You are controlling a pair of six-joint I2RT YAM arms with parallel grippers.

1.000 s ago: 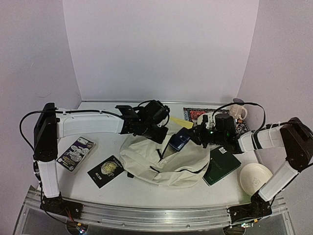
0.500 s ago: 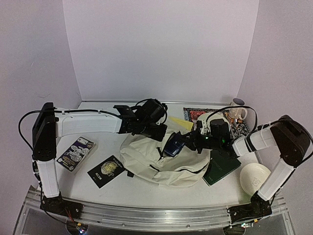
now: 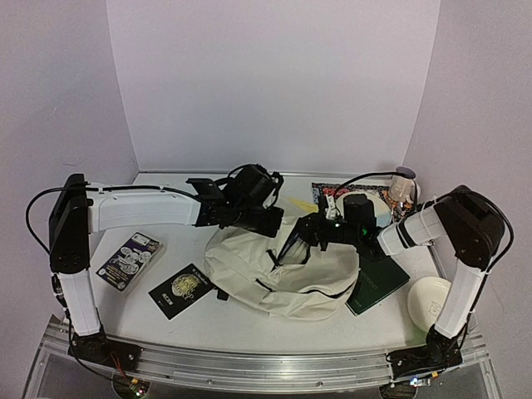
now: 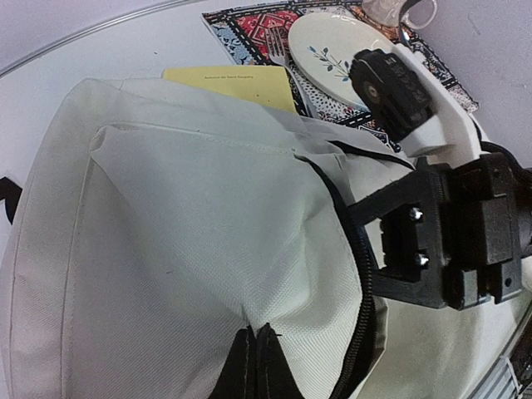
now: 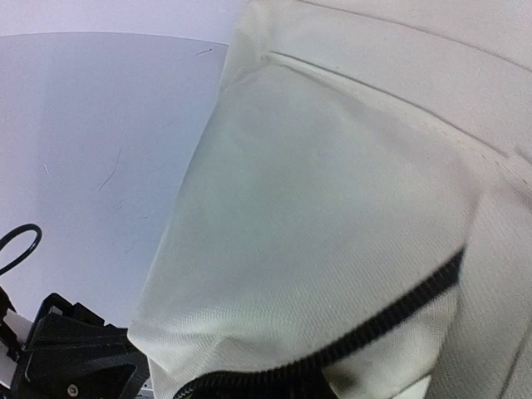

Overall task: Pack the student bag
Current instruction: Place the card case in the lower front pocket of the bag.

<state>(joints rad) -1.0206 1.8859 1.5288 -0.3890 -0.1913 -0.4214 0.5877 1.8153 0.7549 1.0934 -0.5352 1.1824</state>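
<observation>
Inserting into student bag (image 3: 274, 278), frame centre.
Left gripper (image 4: 253, 353) clamped tight on its fabric: lift taut, hold mouth wide. Right gripper (image 3: 299, 243) buried in the opening, jaws hidden, state unknown; go deep before releasing.

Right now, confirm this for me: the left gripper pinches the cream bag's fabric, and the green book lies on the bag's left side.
Wrong side. The green book lies on the right of the student bag, as the top external view shows. The left gripper does pinch the bag's fabric.
</observation>
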